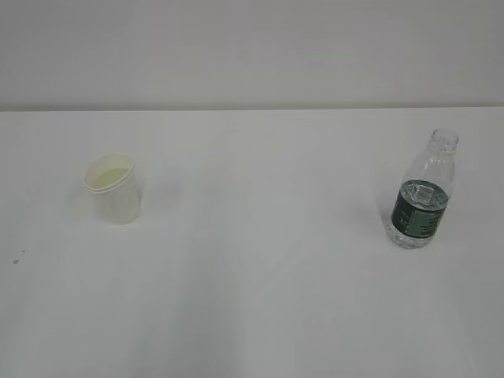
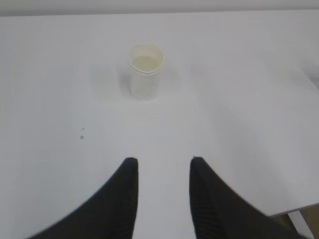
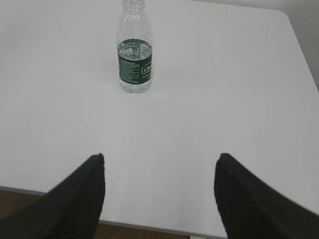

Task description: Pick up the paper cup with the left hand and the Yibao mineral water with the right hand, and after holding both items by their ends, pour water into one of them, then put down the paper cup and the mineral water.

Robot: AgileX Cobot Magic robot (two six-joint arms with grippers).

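Observation:
The paper cup (image 1: 113, 188) stands upright on the left of the white table (image 1: 260, 260), white with a cream inside. In the left wrist view the paper cup (image 2: 145, 71) is well ahead of my left gripper (image 2: 163, 162), which is open with only bare table between its black fingers. The Yibao mineral water (image 1: 424, 193) stands upright on the right, clear and ribbed, green label, no cap, partly filled. In the right wrist view the Yibao mineral water (image 3: 134, 49) is far ahead and left of my right gripper (image 3: 160, 158), open wide and empty. Neither arm shows in the exterior view.
The table's near edge (image 3: 149, 226) runs under the right gripper, with brown floor below. Its far right corner shows in the right wrist view. A small dark speck (image 2: 81, 137) lies on the surface. A pale wall (image 1: 252, 47) backs the table.

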